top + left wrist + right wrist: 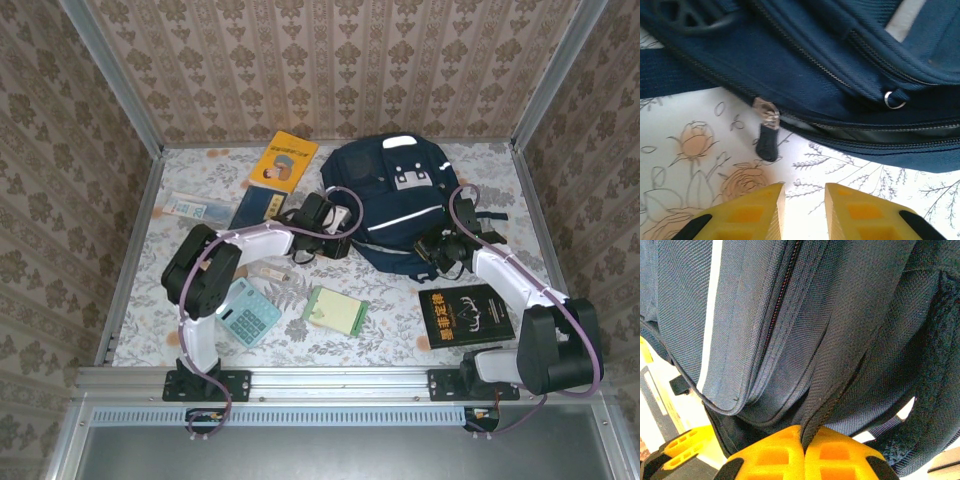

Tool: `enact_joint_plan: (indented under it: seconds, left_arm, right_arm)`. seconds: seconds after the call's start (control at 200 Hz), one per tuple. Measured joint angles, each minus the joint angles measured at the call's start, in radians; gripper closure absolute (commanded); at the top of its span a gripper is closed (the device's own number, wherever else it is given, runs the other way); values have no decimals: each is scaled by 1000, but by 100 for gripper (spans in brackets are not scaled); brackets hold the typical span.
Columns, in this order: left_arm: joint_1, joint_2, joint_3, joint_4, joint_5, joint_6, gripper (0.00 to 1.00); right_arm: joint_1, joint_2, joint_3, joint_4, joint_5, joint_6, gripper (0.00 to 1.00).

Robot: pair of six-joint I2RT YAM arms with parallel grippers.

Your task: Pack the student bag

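The student bag [395,195], dark navy with thin white stripes, lies at the back middle of the table. My left gripper [343,238] is at the bag's lower left edge. In the left wrist view its yellow fingers [757,212] stand apart over bare tablecloth with nothing between them, just short of a black zipper pull [767,142] hanging from the bag [840,65]. My right gripper [440,256] is at the bag's lower right corner. In the right wrist view this gripper [804,437] is shut on a dark folded edge of the bag [765,315] beside a zipper.
A yellow book [283,160] and a dark blue booklet [258,208] lie left of the bag. A teal calculator [247,312] and a green notepad [335,310] sit in front, a black book [465,312] at the front right. Metal frame posts and patterned walls enclose the table.
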Motion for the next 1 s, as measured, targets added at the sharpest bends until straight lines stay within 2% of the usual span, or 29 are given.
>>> enact_joint_plan:
  seconds: [0.235,0.285,0.405,0.665,0.75,0.905,1.0]
  left_arm:
    - [-26,6,5,-10,-107,40,70]
    - [-28,14,10,-13,-126,45,67]
    - [-29,38,30,-21,-143,56,61]
    - [-41,95,88,-25,-152,61,61]
    - [-41,115,109,-31,-164,59,68]
    - [-28,126,124,-35,-177,58,100]
    - [-13,126,124,-34,-178,52,100]
  right_arm:
    - [0,0,0,0,-3,0,100]
    - [0,0,0,0,-3,0,100]
    - [0,0,0,0,-4,0,100]
    - [0,0,0,0,-7,0,100]
    - [0,0,0,0,-7,0,100]
    - [0,0,0,0,-8,0,100]
    - [0,0,0,0,-9,0,100]
